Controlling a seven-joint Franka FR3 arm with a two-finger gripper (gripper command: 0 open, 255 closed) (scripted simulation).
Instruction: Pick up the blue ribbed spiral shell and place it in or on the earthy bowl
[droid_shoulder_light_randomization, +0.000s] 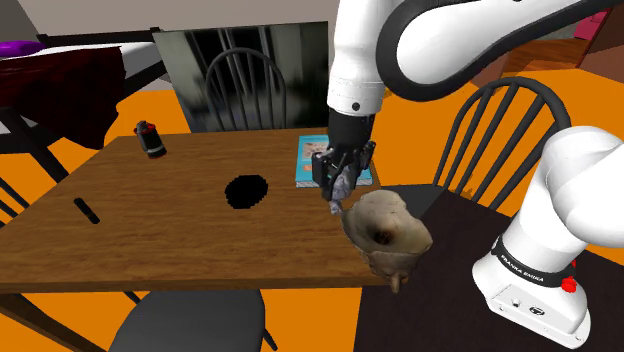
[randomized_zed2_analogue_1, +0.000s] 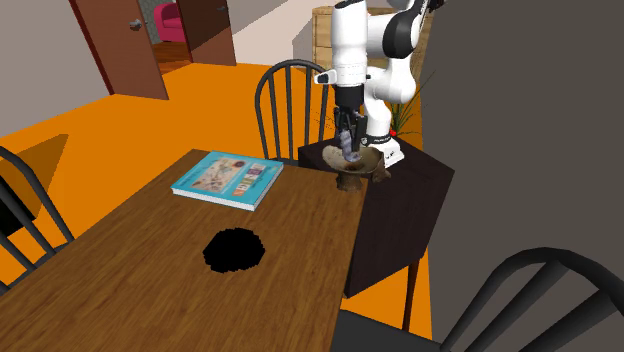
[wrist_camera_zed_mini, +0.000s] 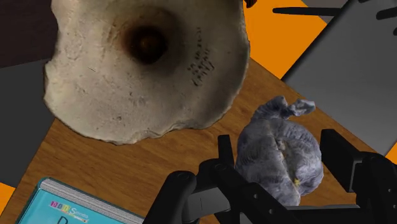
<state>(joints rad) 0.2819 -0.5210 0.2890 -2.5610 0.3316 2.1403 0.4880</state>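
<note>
Wrist view: I see my gripper clenched on the grey-blue spiral shell, held above the wooden table, just beside the beige bowl.

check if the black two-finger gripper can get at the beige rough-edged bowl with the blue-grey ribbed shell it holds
Probably yes. The black gripper, shut on the blue-grey shell, hangs just beside the beige bowl, whose hollow is bare, and nothing stands between them.

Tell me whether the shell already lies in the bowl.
No, the shell sits clasped in the gripper beside the bowl, over the table.
</note>
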